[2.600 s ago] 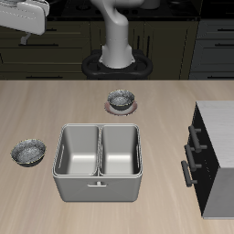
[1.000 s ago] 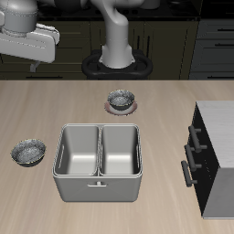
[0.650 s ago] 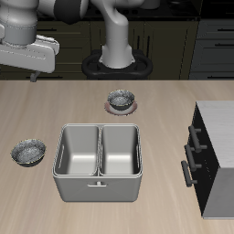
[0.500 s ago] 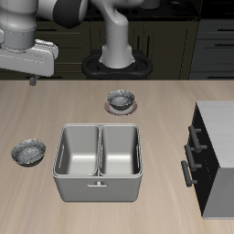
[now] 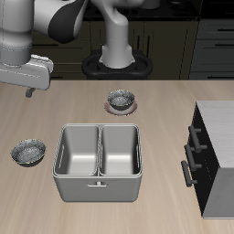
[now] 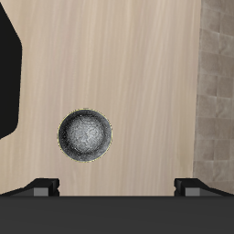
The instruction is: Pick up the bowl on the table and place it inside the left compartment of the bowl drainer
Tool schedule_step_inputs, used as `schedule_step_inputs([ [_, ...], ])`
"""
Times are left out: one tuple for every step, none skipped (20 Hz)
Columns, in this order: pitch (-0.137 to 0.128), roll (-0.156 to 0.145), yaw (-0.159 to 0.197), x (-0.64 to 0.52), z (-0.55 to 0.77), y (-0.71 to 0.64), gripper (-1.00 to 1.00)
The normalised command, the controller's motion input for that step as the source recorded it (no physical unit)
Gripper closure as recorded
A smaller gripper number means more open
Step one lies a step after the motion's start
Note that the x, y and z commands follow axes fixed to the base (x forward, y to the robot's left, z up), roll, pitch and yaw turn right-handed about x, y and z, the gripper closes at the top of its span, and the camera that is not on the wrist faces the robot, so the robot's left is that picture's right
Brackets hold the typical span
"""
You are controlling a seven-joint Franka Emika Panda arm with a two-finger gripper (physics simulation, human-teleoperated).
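Note:
The bowl [image 5: 27, 152] is small, dark grey and speckled, and it lies on the table [image 5: 155, 119] beside the bowl drainer [image 5: 99, 187], on the side of the left compartment [image 5: 79, 149]. Both grey wells hold nothing. My gripper [image 5: 29, 91] hangs high over the table, farther back than the bowl and well above it. In the wrist view the bowl [image 6: 86, 137] lies under the gripper [image 6: 117, 187], a little off its centre, and the two fingertips [image 6: 41, 186] stand far apart with nothing between them. The gripper is open.
A matching bowl on a pinkish-brown plate [image 5: 121, 101] stands behind the drainer, near the robot's base. A grey cabinet [image 5: 215, 155] with dark handles takes up the right side of the table. The table's side edge [image 6: 201, 91] runs close to the bowl.
The arm has swung down and toward the table's front, bringing the gripper lower and closer to the spot above the bowl. The bowl, drainer and plate have not moved.

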Motion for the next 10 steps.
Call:
schedule_step_inputs([
  [0.047,-0.021,-0.002,0.04,-0.41,-0.16,-1.0],
  [0.055,-0.013,0.026,0.01,-0.52,-0.16,-1.0],
  [0.023,0.002,-0.037,0.0,-0.34,-0.15,-1.0],
  [0.027,-0.043,-0.006,-0.06,-0.31,-0.23,-1.0],
  [0.034,0.009,-0.029,-0.01,-0.19,-0.1,-1.0],
  [0.011,0.001,0.0,-0.01,-0.16,-0.1,-1.0],
  [0.001,0.004,-0.012,-0.21,-0.28,-0.16,-1.0],
  [-0.024,-0.011,0.009,-0.01,-0.1,-0.04,-1.0],
  [0.006,-0.034,0.001,-0.08,-0.13,-0.05,-1.0],
  [0.005,0.05,-0.028,-0.08,-0.17,-0.01,-1.0],
])
